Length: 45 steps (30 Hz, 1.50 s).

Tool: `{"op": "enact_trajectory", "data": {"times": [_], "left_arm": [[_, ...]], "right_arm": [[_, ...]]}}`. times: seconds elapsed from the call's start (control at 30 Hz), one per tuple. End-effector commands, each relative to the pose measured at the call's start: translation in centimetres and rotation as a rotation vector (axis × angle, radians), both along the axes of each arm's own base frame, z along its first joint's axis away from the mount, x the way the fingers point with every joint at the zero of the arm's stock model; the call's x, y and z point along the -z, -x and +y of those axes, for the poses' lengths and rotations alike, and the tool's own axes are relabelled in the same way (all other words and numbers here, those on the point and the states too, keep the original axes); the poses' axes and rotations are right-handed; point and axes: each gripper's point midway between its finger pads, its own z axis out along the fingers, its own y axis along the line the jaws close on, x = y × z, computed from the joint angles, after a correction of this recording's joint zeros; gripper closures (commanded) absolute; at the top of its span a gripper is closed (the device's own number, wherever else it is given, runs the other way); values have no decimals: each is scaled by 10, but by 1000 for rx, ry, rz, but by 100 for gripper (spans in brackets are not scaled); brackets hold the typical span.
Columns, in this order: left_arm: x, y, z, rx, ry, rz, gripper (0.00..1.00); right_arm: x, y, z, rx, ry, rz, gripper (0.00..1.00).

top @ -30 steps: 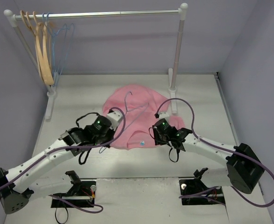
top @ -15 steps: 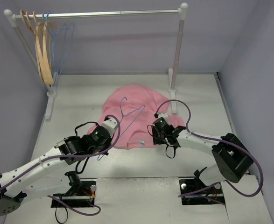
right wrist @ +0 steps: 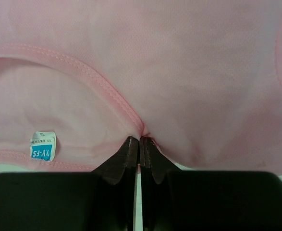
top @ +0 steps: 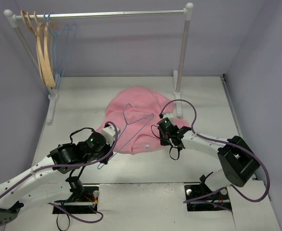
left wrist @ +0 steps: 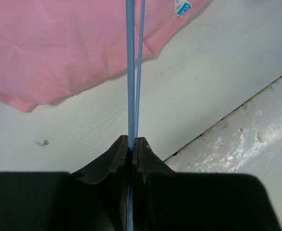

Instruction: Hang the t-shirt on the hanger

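The left gripper (left wrist: 132, 144) is clamped on the thin, stiff blue wire hanger (left wrist: 130, 72). Its 2 strands run straight ahead over the soft pink t-shirt (left wrist: 59, 48), spread on the table (left wrist: 203, 96). The right gripper (right wrist: 140, 142) pinches the stitched neck hem, with the label (right wrist: 43, 146) beside it. The neck opening lies just right of the wire, nearest the right arm.

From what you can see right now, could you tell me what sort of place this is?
Probably a robot test bench, not a home: plain walls box in a white table holding a clothes rack with hangers.
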Motion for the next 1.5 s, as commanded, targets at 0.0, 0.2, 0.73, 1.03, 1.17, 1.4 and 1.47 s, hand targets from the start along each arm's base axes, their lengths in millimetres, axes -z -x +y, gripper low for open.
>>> {"op": "enact_trajectory", "data": {"times": [0.0,0.2,0.73,1.03,1.17,1.4,1.47], "left_arm": [[-13,3,-15,95,49,-23,100],[-16,15,-23,191,79,-14,100],[0,21,-31,275,33,42,100],[6,13,-33,243,3,46,100],[0,10,-47,240,63,38,100],[-20,2,-76,282,170,-34,100],[-24,0,-87,300,196,-64,100]], "right_arm": [[-41,-27,-3,34,-1,-110,100],[-63,-44,-18,55,4,-153,100],[-79,-57,-32,69,21,-200,100],[-98,-59,-30,47,-5,-237,100],[-108,-58,-25,18,-31,-250,98],[-136,-60,-19,-35,-58,-300,94],[-149,-61,-18,-50,-63,-322,93]]}}
